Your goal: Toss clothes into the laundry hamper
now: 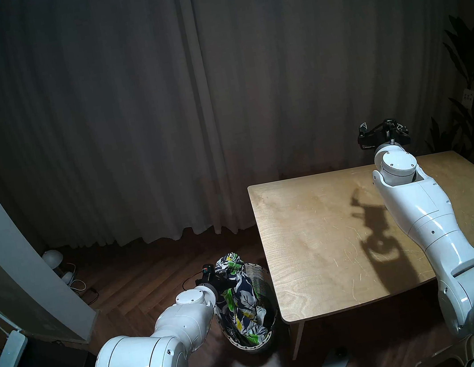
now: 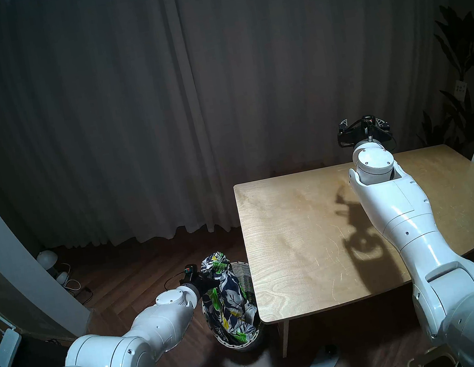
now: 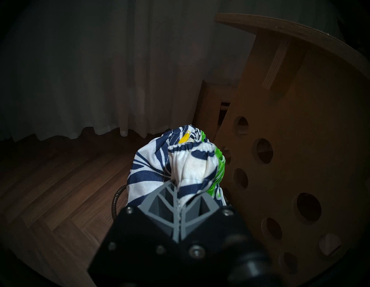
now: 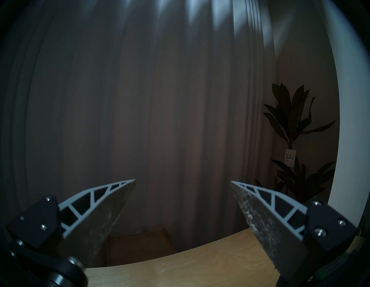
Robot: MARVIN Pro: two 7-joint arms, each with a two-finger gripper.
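Table [image 1: 315, 228] edge beside hamper [image 1: 259, 274]

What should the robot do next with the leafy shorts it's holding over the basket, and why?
Probably open the left gripper and let go. It is shut on the leaf-print garment, which already hangs down into the hamper beside the table, so it should simply drop in. The right gripper is open, holding nothing.
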